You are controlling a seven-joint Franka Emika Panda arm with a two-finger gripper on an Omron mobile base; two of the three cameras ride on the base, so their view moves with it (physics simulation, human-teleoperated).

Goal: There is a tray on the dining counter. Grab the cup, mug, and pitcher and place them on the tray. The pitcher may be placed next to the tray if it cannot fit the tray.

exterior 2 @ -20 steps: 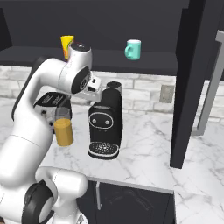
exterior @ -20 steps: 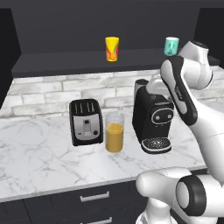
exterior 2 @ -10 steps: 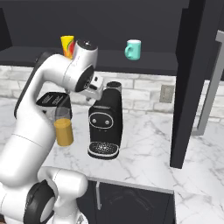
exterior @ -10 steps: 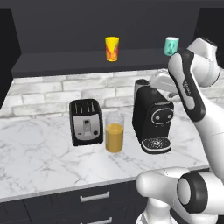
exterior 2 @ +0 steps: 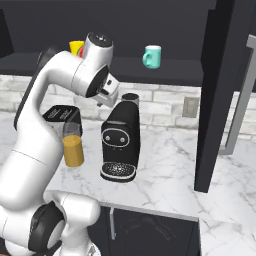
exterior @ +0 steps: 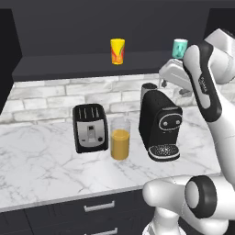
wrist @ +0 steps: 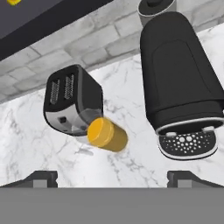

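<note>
1. Step in hand, as judged: reaching for the mug on the dark shelf; nothing gripped yet.
2. Pitcher standing upright between the toaster and the coffee machine, just beside the toaster, orange juice filling its lower half.
3. Gripper raised high above the counter, over the coffee machine, looking down at the pitcher; fingertips wide apart, jaws open and empty.
4. In the hand view, pitcher ahead of and well below the jaws, slightly toward the toaster side of the centre line, well apart from both tips.
5. For the pitcher later: lower toward the glass wall above the juice line, centre the body between the tips, keep the hand level so the juice stays put.
6. Approach from the open counter side, not over the top; toaster and coffee machine crowd both flanks, so little room for a wide swing.
7. Handle not clear in these views; side of the pitcher carrying it cannot be told.
8. Cup and mug up on the dark shelf, well apart from each other and from the jaws; cup left for later.
</note>
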